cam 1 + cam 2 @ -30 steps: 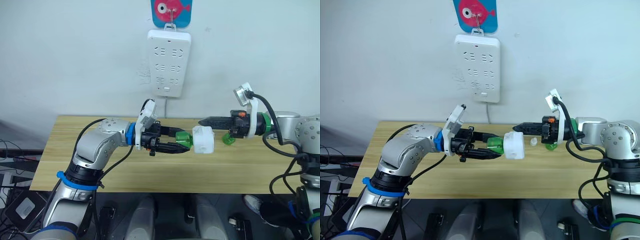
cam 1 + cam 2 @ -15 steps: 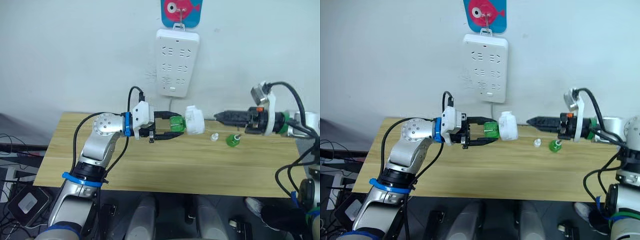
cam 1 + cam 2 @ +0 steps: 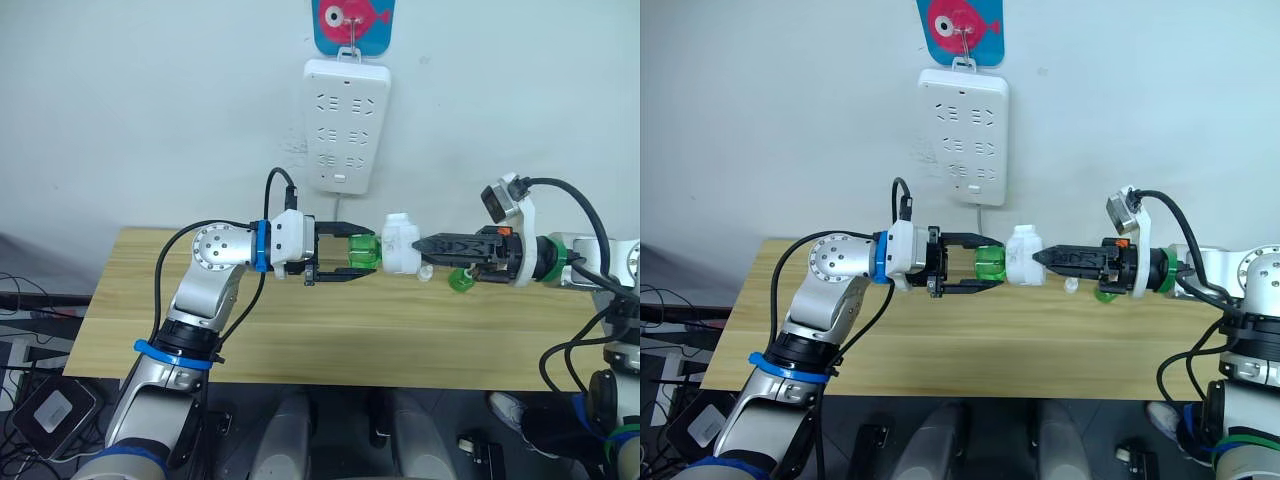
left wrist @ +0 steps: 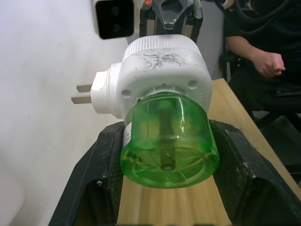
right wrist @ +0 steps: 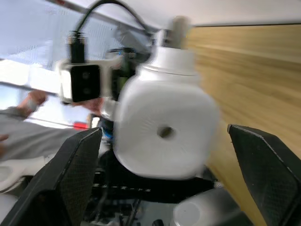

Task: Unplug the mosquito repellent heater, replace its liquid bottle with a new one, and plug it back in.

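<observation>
My left gripper is shut on a green liquid bottle and holds it level above the table. The bottle's far end sits in the white mosquito repellent heater, whose two plug prongs stick out sideways. My right gripper is open right at the heater's round-holed face, one finger on each side of it without touching. Another green bottle and a small white cap lie on the table under my right arm.
A white power strip hangs on the wall above the heater, below a blue and pink fish hook. The wooden table stretches below both arms. A seated person's hand shows beyond the table's end.
My right gripper went from shut to open and came up to the heater's face. My left arm turned the bottle and heater. The head camera also shifted.
</observation>
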You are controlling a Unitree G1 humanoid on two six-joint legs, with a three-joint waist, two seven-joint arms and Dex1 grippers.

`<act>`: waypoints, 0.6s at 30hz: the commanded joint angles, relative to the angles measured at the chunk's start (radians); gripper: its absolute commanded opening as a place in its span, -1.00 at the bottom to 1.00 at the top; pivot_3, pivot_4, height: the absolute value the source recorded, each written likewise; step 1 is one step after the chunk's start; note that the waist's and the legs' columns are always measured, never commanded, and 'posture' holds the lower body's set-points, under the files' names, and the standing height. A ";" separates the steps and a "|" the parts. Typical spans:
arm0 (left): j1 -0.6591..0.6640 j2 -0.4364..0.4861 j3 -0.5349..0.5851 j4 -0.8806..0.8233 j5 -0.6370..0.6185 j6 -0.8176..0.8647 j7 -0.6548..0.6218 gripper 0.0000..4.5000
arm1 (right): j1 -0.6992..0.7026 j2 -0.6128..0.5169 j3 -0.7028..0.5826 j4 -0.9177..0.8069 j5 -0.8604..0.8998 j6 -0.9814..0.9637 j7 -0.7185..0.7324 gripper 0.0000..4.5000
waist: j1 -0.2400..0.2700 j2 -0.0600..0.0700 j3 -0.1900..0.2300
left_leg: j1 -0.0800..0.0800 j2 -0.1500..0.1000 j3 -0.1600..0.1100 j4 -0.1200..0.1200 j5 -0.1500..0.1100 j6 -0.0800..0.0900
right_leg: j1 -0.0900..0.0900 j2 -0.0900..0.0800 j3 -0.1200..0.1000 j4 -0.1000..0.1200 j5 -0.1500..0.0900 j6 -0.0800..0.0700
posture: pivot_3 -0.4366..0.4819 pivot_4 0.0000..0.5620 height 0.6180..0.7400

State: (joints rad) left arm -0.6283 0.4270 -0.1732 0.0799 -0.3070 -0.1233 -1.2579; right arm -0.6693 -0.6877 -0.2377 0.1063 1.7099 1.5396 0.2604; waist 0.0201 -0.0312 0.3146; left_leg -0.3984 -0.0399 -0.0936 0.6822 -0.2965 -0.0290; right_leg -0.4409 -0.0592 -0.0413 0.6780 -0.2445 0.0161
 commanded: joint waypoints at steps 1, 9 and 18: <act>-0.019 -0.010 -0.002 -0.009 -0.003 -0.025 0.002 0.01 | 0.019 -0.038 0.042 -0.048 0.126 -0.066 -0.064 0.98 | 0.000 0.000 0.000 | 0.000 0.000 0.000 0.000 0.000 0.000 | 0.000 0.000 0.000 0.000 0.000 0.000 | 0.07 0.06 1.00; -0.021 -0.020 -0.002 -0.012 -0.007 -0.024 0.007 0.01 | 0.046 -0.083 0.140 -0.084 0.234 -0.185 -0.151 0.98 | -0.001 0.000 0.000 | 0.000 0.000 0.000 0.000 0.000 0.000 | 0.000 0.000 0.000 0.000 0.000 0.000 | 0.09 0.04 1.00; -0.008 -0.017 -0.004 -0.021 -0.007 -0.025 0.005 0.01 | 0.060 -0.116 0.175 -0.106 0.262 -0.233 -0.147 0.33 | 0.000 0.000 0.000 | 0.000 0.000 0.000 0.000 0.000 0.000 | 0.000 0.000 0.000 0.000 0.000 0.000 | 0.10 0.01 1.00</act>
State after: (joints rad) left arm -0.6387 0.4116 -0.1743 0.0923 -0.3065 -0.1377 -1.2552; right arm -0.6104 -0.7862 -0.0553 0.0408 1.9452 1.3156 0.1026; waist 0.0203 -0.0313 0.3145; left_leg -0.3985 -0.0398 -0.0936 0.6823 -0.2965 -0.0289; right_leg -0.4409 -0.0589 -0.0417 0.6777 -0.2445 0.0161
